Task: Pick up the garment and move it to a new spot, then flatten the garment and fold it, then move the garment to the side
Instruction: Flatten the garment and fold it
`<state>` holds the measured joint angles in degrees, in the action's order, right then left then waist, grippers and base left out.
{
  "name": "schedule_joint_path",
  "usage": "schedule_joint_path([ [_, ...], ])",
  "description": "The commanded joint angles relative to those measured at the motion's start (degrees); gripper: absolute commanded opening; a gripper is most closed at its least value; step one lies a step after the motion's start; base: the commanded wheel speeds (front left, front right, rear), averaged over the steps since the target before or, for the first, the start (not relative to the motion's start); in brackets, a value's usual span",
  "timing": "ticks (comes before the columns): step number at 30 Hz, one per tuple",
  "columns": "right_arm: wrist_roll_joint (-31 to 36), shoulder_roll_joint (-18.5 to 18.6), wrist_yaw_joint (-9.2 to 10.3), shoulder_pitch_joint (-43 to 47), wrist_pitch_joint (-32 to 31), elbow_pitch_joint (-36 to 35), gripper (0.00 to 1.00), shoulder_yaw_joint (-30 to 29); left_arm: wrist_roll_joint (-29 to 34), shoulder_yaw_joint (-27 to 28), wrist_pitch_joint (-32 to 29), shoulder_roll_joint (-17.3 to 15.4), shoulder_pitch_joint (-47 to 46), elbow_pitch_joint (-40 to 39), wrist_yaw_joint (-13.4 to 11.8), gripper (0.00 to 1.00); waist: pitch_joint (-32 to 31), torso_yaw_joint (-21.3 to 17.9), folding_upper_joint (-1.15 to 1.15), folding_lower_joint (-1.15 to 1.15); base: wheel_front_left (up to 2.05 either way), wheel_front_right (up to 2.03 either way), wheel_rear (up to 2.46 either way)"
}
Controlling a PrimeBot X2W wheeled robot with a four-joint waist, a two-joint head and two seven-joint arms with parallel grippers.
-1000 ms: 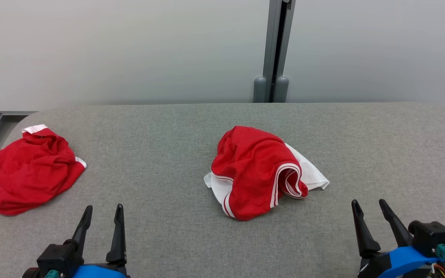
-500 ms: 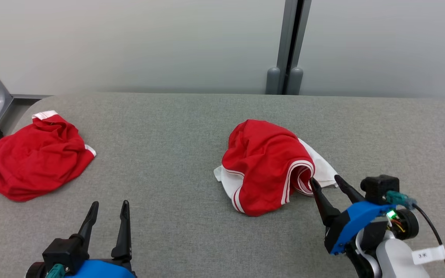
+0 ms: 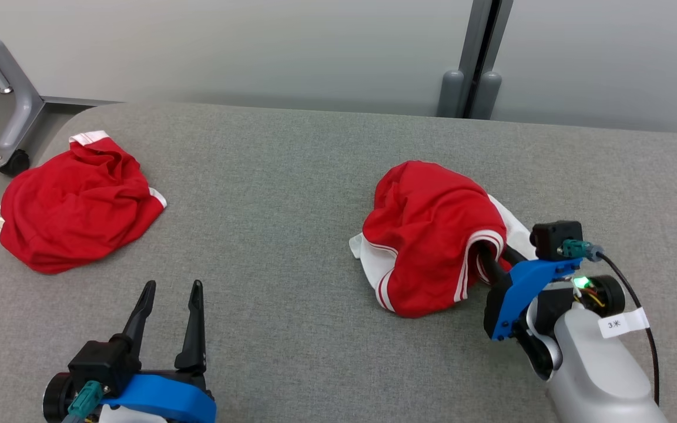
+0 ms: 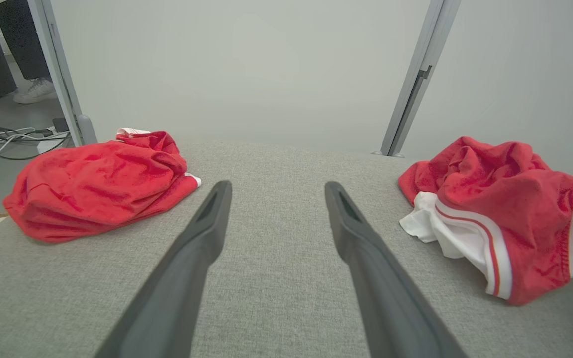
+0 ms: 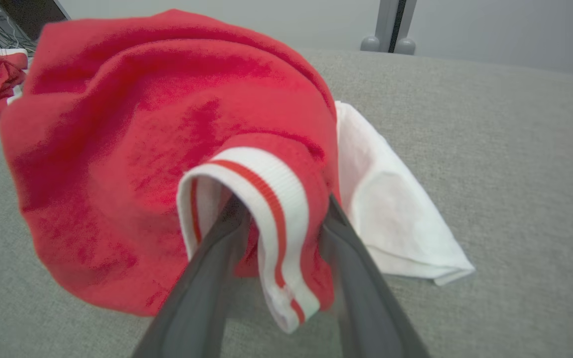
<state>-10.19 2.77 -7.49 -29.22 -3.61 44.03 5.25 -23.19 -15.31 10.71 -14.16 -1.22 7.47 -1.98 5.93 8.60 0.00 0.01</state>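
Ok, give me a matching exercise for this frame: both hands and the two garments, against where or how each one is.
Things:
1. left hand
2. right hand
3. striped garment
4. plain red garment

States:
A. crumpled at the left end of the table
B. open over bare table
C. bunched up mid-table
D. open, fingers straddling a striped band

Pairs: 1-B, 2-D, 3-C, 4-A

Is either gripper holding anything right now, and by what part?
Nothing is gripped yet. The right gripper looks open, its fingers straddling the striped band of the red garment. The left gripper is open and empty.
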Motion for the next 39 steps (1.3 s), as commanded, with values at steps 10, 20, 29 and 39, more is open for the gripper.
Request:
schedule_joint_path([
  [10, 0.6, 0.1, -0.01, -7.6, 8.3, -4.1, 0.00, 2.8, -0.2, -0.3, 1.0, -0.3, -1.1, 1.4, 0.2, 1.00, -1.6, 0.4, 0.00, -0.01, 0.00, 0.00, 0.00],
  [20, -3.1, 0.2, -0.01, -18.2, 3.7, -10.7, 0.00, 14.2, 0.2, -1.4, 0.2, -0.8, -1.4, 0.9, 0.4, 1.00, -2.3, 1.9, 0.00, -0.01, 0.00, 0.00, 0.00],
  [29, -11.5, 0.2, -0.01, -33.6, 6.8, -10.9, 0.00, 26.6, 0.2, -3.0, 0.5, 0.3, -3.4, 1.6, 1.2, 1.00, 0.3, 5.3, 0.00, -0.01, 0.00, 0.00, 0.00],
  [39, -14.8, 4.3, 0.00, -40.5, 15.3, -5.6, 0.00, 31.5, -0.1, -3.3, 1.3, 0.4, -4.4, 1.8, 1.0, 1.00, 0.6, 6.6, 0.00, -0.01, 0.00, 0.00, 0.00],
])
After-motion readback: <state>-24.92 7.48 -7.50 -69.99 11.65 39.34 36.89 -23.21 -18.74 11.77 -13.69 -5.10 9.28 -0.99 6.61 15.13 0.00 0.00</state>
